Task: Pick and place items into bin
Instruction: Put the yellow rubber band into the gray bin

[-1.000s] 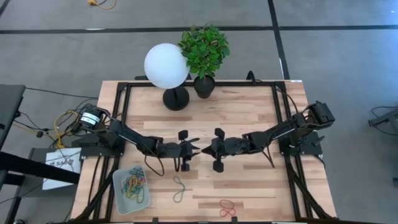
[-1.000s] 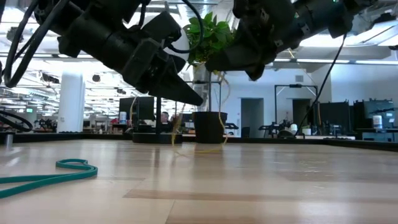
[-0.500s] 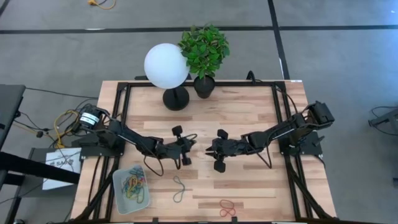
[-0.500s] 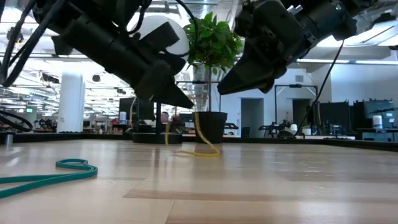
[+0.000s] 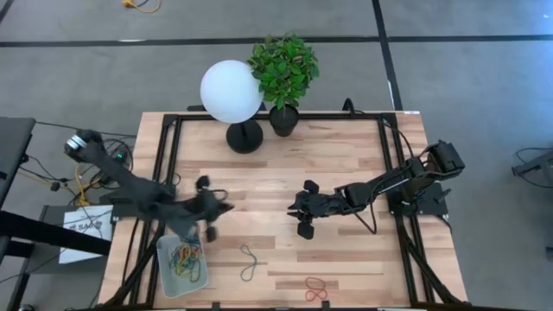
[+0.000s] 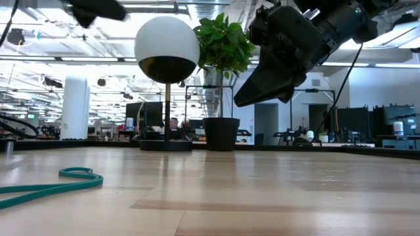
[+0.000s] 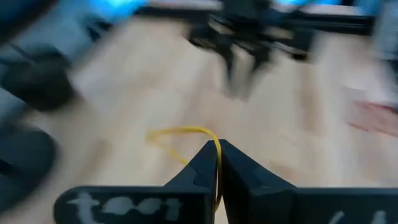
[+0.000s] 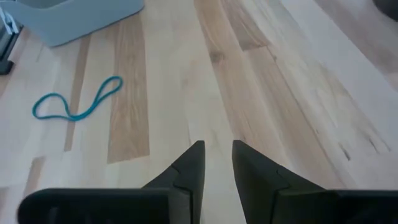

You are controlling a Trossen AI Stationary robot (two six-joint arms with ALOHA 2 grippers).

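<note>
The left gripper (image 5: 218,210), pressed together on a yellow band (image 7: 186,134), stood just beside the bin's (image 5: 166,275) far end, nearer it than the right gripper (image 5: 294,210), which hung spread and empty at mid-table. A green band (image 5: 249,262) lay between bin and right gripper.

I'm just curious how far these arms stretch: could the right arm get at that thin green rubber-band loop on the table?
Probably yes. The green rubber-band loop lies flat on bare wood, nothing around it, and the right gripper hangs open and empty nearby.
</note>
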